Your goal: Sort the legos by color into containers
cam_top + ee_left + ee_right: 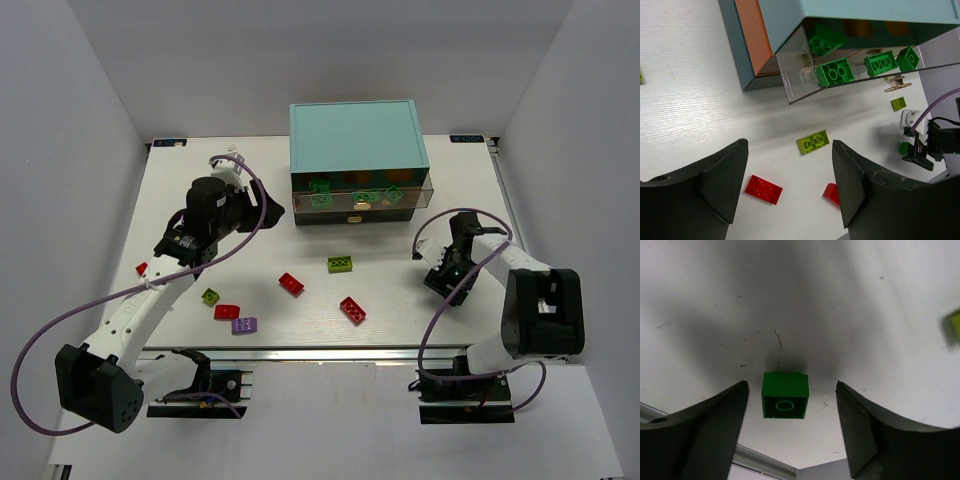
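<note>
Legos are scattered over a white tabletop, seen from above between two robot arms. At the far side a dark-framed cabinet with a light teal top is placed. Its upper see-through drawer is pulled out toward the near edge, and several dark green bricks are held inside it. A cream knob is seen just below that drawer.

The left fingers are held above the tabletop, near the left front corner of the cabinet. They are spread wide apart and nothing is gripped between them. Below them, a yellow-green brick is seen in the middle of the tabletop, with one red brick to its near left and a second red brick nearer still.

Toward the near left, a small yellow-green brick, a third red brick and a purple brick are grouped close together. A small red piece is seen at the far left, beside the left arm.

On the right, the right fingers are lowered to the tabletop and held apart. A single dark green brick lies on the tabletop between them, touched by neither. A blurred yellow-green patch, possibly another brick, is cut off at the edge of the right wrist view.
</note>
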You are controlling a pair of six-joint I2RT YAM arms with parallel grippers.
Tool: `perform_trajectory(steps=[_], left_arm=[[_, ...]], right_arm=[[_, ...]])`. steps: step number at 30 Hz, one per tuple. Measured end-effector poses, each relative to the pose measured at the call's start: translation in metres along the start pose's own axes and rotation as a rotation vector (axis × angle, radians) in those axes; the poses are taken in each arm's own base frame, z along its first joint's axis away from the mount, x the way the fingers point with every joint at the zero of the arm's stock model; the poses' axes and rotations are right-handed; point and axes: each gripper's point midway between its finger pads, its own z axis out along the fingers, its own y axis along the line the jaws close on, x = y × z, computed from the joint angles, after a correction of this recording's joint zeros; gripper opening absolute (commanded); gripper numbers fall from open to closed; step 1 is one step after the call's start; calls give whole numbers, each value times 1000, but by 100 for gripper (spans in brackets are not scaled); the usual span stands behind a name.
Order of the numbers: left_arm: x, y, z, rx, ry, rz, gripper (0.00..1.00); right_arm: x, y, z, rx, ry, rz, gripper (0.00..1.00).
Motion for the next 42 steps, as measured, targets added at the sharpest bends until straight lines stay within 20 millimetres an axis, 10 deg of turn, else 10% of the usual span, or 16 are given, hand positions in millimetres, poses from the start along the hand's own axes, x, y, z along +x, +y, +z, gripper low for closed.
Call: perform_trajectory(steps=[7,11,19,25,29,36,42], left_arm=[[0,0,0,-1,0,0,78],[0,0,0,-1,0,0,78],[0,-1,3,6,1,0,77],[4,-1,8,17,19,-5,77],[3,-2,8,21,14,-4,77],[-1,-5,3,25,-1,-10,77],[-11,-10,-12,32,-49,-22,77]], right_arm=[[6,8,7,-57,35,-11,12],[-8,18,-4,-141,-31,-57,0],[-129,4,-155,-100,-565,-367,0],[-222,-6,-259,-58,-933,-258,0],[-262,-17,-269,-86,-1009,-82,0],[-295,-56,-227,-75,-938,175,3],[-296,-70,-220,-23,-917,248,54]])
